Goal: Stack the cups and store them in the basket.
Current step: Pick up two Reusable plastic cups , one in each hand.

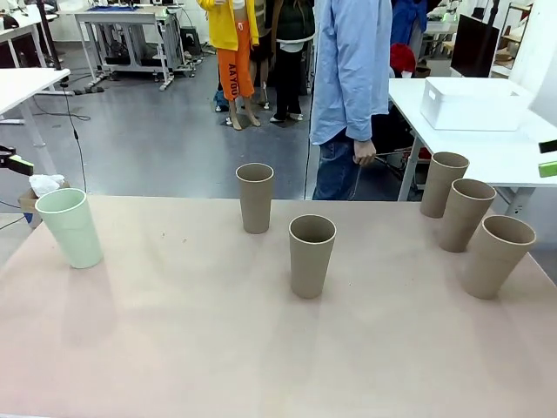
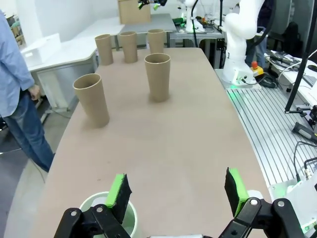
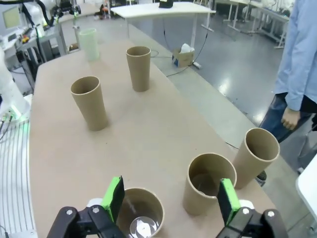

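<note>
The middle cup [image 1: 312,255] stands upright on the table [image 1: 200,348], so every place here is told from it. The back cup [image 1: 255,197] stands behind it and a little to the left, closer to the person [image 1: 352,70]. The green cup [image 1: 70,228] stands far to its left, near the table's left edge.

Three more brown cups stand in a row far to its right. The first cup [image 1: 496,255] is nearest the robot. The second cup [image 1: 466,213] is behind that one, and the third cup [image 1: 444,183] is farthest back. These three stand very close together.

All six cups have the open end up, and no cup is inside another. The basket [image 1: 474,103] sits on a white side table, far behind and to the right of the middle cup.

The left gripper [image 2: 177,191] hangs far left of the middle cup. Its jaws are wide apart and hold nothing. One finger is over the green cup's rim.

The right gripper [image 3: 170,198] hangs far right of the middle cup, above the first cup. Its jaws are spread wide too, with nothing in them.
</note>
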You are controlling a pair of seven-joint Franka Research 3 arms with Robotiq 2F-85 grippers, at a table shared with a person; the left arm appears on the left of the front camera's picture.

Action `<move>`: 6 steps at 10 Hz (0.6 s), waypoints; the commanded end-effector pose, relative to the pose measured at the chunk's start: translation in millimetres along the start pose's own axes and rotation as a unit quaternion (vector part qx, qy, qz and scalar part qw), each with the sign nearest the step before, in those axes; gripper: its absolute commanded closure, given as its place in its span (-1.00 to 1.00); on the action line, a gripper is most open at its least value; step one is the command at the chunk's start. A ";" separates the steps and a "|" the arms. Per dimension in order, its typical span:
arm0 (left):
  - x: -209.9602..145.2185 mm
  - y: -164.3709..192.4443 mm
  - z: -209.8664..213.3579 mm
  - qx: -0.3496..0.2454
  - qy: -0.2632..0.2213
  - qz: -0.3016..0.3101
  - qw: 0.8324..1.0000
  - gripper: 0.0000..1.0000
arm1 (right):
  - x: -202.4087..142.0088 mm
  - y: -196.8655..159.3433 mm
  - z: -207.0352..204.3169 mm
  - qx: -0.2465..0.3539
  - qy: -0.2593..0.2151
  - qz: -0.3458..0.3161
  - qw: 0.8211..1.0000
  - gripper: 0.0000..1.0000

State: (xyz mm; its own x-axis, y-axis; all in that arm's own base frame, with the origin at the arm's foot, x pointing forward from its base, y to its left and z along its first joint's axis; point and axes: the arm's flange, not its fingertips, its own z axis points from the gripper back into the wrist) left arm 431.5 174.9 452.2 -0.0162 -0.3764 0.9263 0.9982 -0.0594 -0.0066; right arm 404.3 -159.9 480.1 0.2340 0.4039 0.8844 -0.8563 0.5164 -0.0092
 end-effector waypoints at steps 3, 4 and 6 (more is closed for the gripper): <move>15.8 -10.3 4.2 0.010 -0.008 0.031 0.999 -1.00 | -15.5 17.8 8.0 -0.006 -0.048 0.007 0.999 -1.00; 17.8 -15.2 8.0 0.017 -0.011 0.039 0.999 -1.00 | -17.6 21.1 11.3 -0.008 -0.050 0.006 0.999 -1.00; 26.4 -24.7 11.3 0.031 -0.005 0.048 0.998 -1.00 | -19.8 23.5 14.9 -0.006 -0.059 0.001 0.998 -1.00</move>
State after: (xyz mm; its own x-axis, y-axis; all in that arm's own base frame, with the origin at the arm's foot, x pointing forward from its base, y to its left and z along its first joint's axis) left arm 415.9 183.3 476.4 0.0634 -0.3809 0.9224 0.9979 0.0125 -0.0634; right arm 377.6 -170.5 472.2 0.2160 0.3284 0.9195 -0.8487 0.5288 0.0106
